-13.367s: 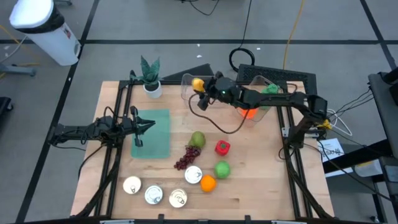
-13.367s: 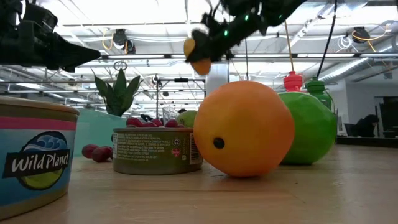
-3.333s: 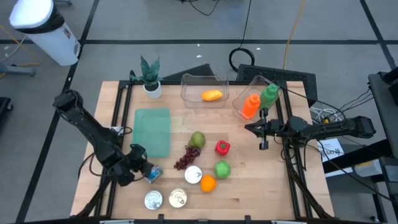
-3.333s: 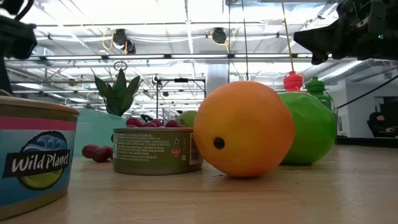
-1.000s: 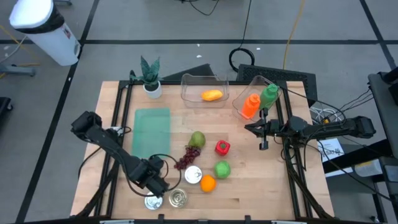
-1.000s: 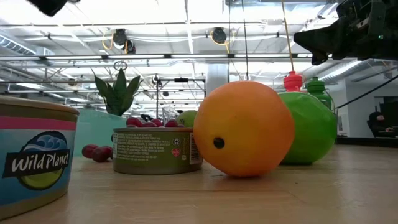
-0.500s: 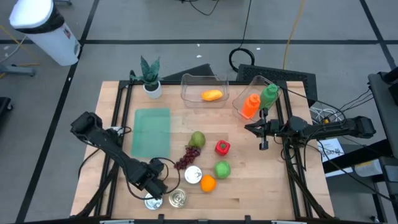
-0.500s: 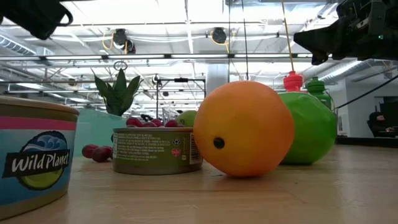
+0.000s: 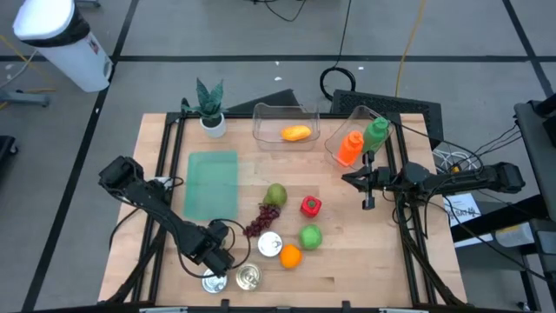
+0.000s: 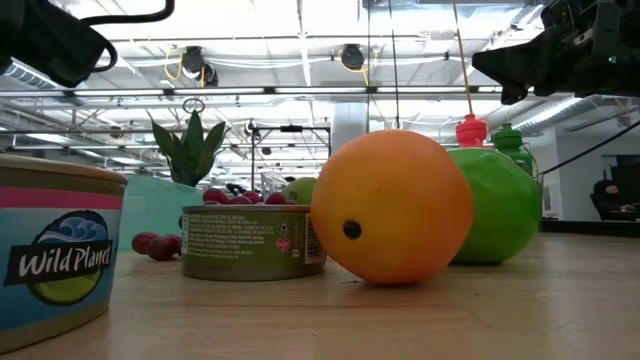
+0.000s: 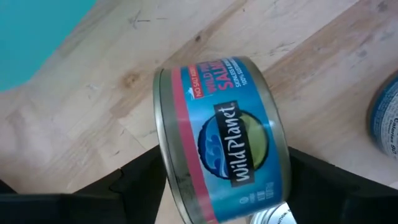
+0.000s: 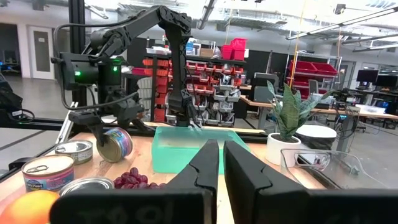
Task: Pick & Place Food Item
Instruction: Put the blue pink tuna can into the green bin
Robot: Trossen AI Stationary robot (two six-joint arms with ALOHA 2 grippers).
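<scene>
The blue Wild Planet can [image 11: 217,140] stands on edge between the open fingers of the left gripper [image 9: 215,258], on the wooden table [image 9: 347,269] near its front edge. Close by it sit two more tins [image 9: 248,277], with a third [image 9: 269,245] at 3 o'clock beside an orange [image 9: 290,256]. The teal mat [image 9: 212,183] lies at 12 o'clock, red grapes [image 9: 258,221] at 1 o'clock. The right gripper [image 9: 366,179] hangs far off at 2 o'clock, its fingers almost together and holding nothing.
</scene>
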